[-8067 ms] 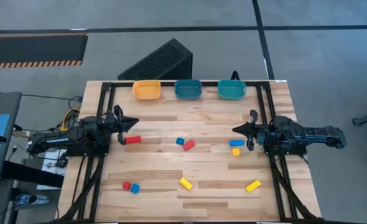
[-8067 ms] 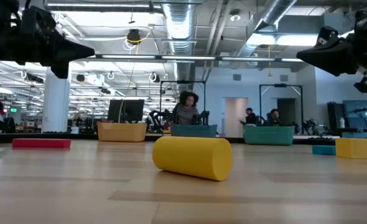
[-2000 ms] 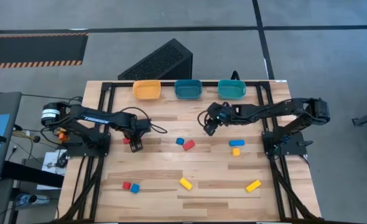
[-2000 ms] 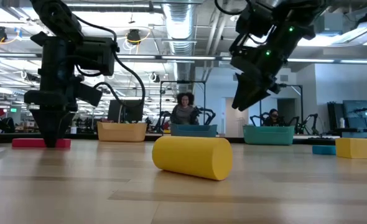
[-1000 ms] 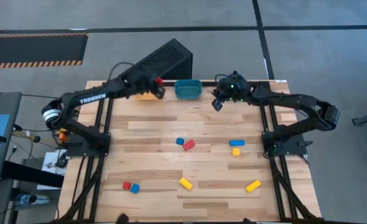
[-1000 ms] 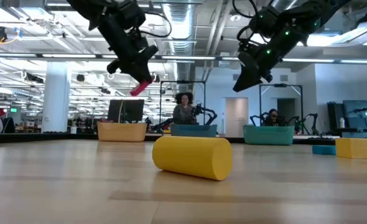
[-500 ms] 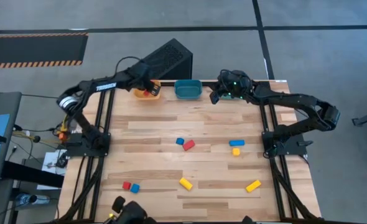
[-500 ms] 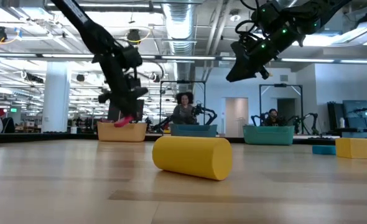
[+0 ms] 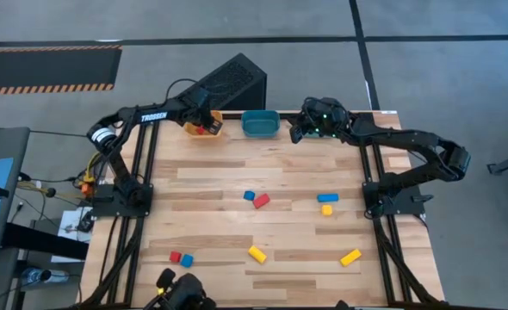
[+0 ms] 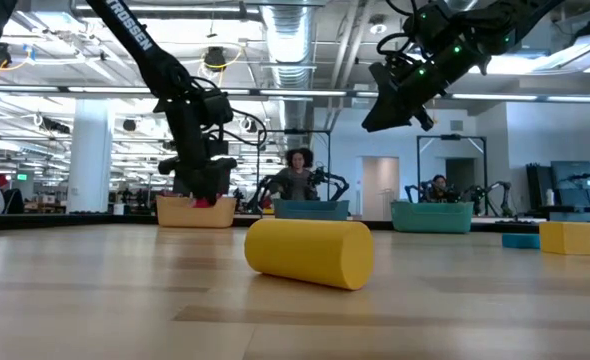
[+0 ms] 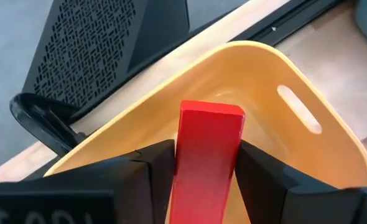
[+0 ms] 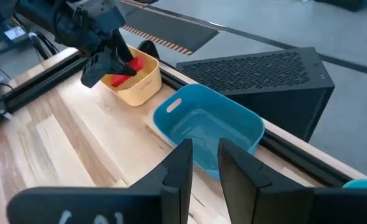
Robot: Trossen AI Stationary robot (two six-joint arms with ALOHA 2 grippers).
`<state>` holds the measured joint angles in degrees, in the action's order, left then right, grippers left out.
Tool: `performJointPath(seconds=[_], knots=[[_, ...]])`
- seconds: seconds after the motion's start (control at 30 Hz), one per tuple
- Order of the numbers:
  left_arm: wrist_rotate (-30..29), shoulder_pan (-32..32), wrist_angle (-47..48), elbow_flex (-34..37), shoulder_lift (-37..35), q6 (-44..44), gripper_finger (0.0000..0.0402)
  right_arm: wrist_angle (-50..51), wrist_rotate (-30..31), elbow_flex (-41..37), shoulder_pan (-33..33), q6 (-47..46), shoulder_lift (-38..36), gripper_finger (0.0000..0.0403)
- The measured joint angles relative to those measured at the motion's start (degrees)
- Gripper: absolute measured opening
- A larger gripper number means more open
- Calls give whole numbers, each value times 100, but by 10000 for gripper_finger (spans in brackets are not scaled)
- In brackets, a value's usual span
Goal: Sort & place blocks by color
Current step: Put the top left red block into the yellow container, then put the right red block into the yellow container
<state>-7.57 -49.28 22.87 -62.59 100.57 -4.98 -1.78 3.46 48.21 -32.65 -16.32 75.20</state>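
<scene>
My left gripper [image 9: 204,128] is at the far left, lowered into the orange bin [image 9: 191,129], shut on a red bar block [image 11: 209,134]. My right gripper [image 9: 298,132] hovers above the far edge between the blue bin [image 9: 260,124] and the right teal bin [image 10: 430,215]; its fingers [image 12: 178,167] stand a narrow gap apart with nothing between them. On the table lie a blue block [image 9: 248,195] beside a red one [image 9: 261,201], a blue bar [image 9: 327,198] with a yellow block [image 9: 326,209], a red [image 9: 175,257] and blue [image 9: 186,260] pair, and two yellow blocks [image 9: 257,254] [image 9: 350,257]. My left gripper pinches the red bar's two long sides [image 11: 183,163] between its two fingers. The fingers lie along the bar and slant down from above into the bin. The bar's free end [image 11: 212,111] sticks out past the fingertips over the bin's inside; whether it touches the bin's floor I cannot tell.
The three bins stand in a row along the far edge. A black slanted box [image 9: 224,83] sits behind them. A dark object [image 9: 181,293] shows at the table's near edge. In the low view a yellow block [image 10: 309,252] lies close in front.
My left gripper has carried the red bar from the table's left side toward the far edge and down into the orange bin, and stays shut on it. A dark object has come into view at the table's near edge.
</scene>
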Motion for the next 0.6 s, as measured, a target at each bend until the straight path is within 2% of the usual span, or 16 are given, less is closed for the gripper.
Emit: performJointPath(seconds=[0.27,0.4,0.6], knots=[[186,-24,113,0,-54,133,184,-2,-37,0,38,-184,0,97],[486,-19,351,-48,-256,142,186,-7,-42,0,117,-312,0,98],[349,-21,874,-387,-779,362,182,-63,-46,0,245,-380,0,98]])
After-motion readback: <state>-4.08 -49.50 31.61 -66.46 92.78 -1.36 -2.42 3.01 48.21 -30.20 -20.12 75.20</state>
